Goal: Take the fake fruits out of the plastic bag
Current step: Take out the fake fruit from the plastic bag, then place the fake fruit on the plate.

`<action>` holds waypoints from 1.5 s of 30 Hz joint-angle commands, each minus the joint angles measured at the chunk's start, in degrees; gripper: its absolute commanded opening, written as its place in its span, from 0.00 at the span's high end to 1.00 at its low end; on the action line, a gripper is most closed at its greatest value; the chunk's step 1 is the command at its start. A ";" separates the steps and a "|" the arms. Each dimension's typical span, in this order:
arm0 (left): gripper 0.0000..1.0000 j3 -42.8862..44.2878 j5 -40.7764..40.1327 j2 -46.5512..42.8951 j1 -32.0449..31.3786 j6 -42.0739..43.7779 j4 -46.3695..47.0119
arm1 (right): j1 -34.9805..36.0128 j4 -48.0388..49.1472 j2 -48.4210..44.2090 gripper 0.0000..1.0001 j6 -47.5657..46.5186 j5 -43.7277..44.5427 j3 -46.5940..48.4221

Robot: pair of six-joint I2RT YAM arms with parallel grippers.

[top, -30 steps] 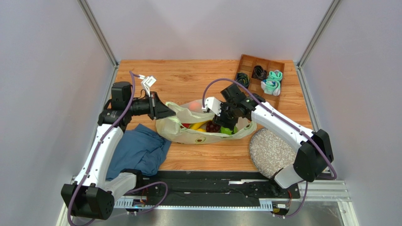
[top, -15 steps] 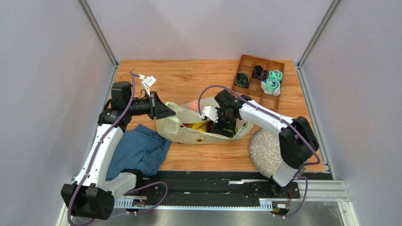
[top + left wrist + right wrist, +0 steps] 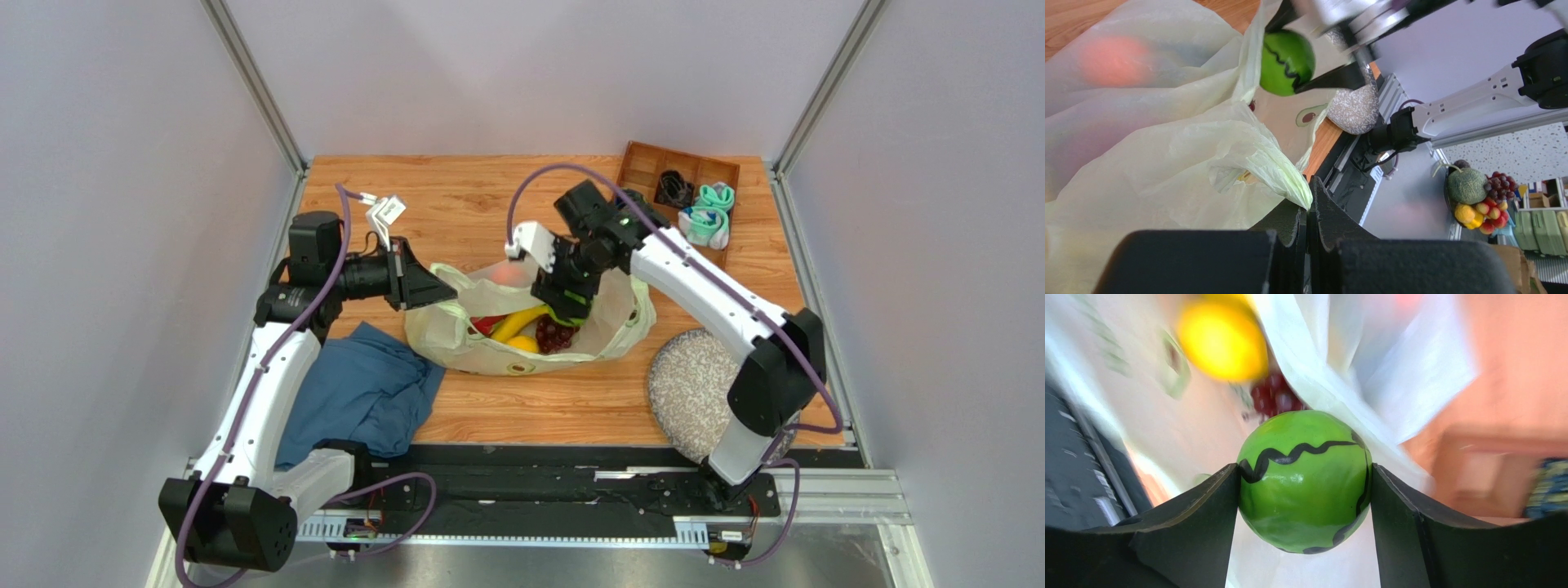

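The pale yellow-green plastic bag (image 3: 491, 349) lies mid-table with its mouth open. My left gripper (image 3: 439, 292) is shut on the bag's handle (image 3: 1281, 177) at its left end. My right gripper (image 3: 561, 300) is shut on a glossy green fruit with black wavy stripes (image 3: 1303, 478) and holds it just above the bag's mouth; the fruit also shows in the left wrist view (image 3: 1286, 61). Inside the bag lie a yellow banana (image 3: 515, 324), dark purple grapes (image 3: 555, 335) and a yellow round fruit (image 3: 1222, 340). A pink fruit (image 3: 505, 277) shows through the bag's far wall.
A blue cloth (image 3: 362, 392) lies left of the bag by the left arm. A wooden divided tray (image 3: 650, 165) with teal-white socks (image 3: 708, 216) stands at the back right. A grey round mat (image 3: 702, 392) lies front right.
My right gripper has come up and back out of the bag with the green fruit in it. The left gripper has kept hold of the bag handle without moving.
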 commanded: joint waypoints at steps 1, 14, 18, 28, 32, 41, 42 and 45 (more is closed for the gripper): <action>1.00 1.17 1.53 0.94 -0.17 -0.55 3.00 | -0.05 -5.21 -7.61 0.50 7.97 -13.87 13.42; 1.00 2.40 -0.05 1.65 -0.26 -2.39 5.28 | -30.96 -0.81 -23.61 0.50 15.39 -7.21 -7.37; 1.00 2.14 -0.49 1.64 -0.26 -3.01 6.25 | -36.61 -0.38 -26.94 0.51 7.48 1.82 -22.40; 1.00 2.32 -1.19 1.65 -0.26 -1.87 4.58 | -37.05 14.73 -28.80 0.49 5.10 9.67 -43.17; 1.00 1.53 -1.55 0.68 -0.18 -1.17 3.88 | -37.05 16.76 -28.01 0.47 4.48 11.16 -44.58; 1.00 0.12 -1.46 -0.55 -0.17 0.23 1.51 | -36.96 12.56 -27.13 0.13 8.42 6.35 -33.47; 1.00 0.29 -1.63 -0.55 -0.17 0.41 1.07 | -37.05 10.63 -27.57 0.10 9.74 0.76 -30.20; 1.00 -0.40 -1.37 -0.99 -0.17 0.85 0.36 | -36.62 5.78 -29.76 0.00 13.52 -14.25 -17.91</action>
